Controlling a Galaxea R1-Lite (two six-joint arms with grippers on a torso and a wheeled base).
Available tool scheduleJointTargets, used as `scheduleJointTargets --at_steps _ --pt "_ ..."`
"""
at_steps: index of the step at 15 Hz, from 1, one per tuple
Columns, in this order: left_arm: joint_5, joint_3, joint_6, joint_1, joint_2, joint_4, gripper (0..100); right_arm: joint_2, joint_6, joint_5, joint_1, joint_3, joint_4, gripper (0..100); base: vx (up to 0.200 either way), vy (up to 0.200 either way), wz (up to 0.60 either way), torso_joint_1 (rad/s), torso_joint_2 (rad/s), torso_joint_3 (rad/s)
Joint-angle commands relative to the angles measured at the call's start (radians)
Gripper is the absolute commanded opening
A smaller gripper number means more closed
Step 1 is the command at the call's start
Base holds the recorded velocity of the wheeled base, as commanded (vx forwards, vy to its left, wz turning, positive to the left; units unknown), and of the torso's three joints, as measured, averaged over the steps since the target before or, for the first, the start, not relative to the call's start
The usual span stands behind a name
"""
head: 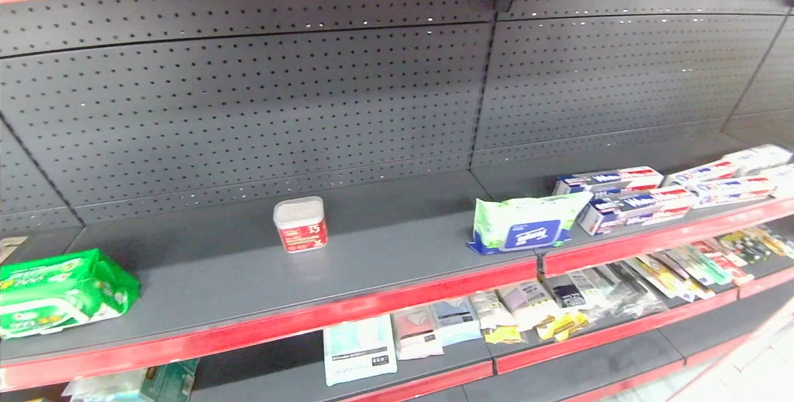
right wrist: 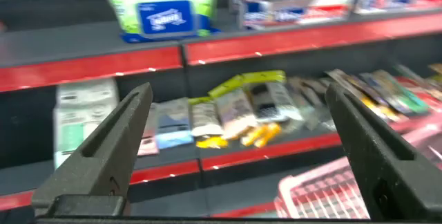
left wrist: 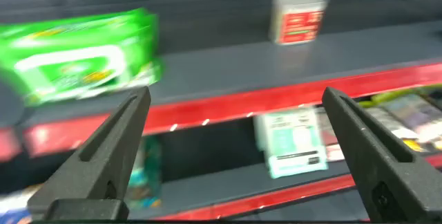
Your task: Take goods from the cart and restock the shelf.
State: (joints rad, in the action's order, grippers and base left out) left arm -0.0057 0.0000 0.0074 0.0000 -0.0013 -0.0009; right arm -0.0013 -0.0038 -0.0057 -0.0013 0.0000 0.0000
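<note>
Two empty claws, left claw [left wrist: 235, 148] and right claw [right wrist: 238, 148], are gaping apart; fetching basket [right wrist: 324, 196] stock, then filling the shelf [head: 217, 278] at three o'clock of the jar [head: 301, 224], is looking advisable.

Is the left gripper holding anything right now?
No, the left gripper is open with nothing between its jaws, facing the shelf.
</note>
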Motion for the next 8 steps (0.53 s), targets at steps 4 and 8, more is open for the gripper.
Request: scheduleJointTargets --at_steps 4,8 --pt "0.000 0.000 -0.001 0.000 0.001 -0.001 100 0.001 -0.001 0.000 0.000 0.000 0.000 100 0.000 0.000 -0.60 0.006 0.00 -0.001" --pt "0.000 0.000 -0.001 0.000 0.001 -0.001 100 0.001 -0.001 0.000 0.000 0.000 0.000 100 0.000 0.000 -0.60 0.005 0.00 0.000"
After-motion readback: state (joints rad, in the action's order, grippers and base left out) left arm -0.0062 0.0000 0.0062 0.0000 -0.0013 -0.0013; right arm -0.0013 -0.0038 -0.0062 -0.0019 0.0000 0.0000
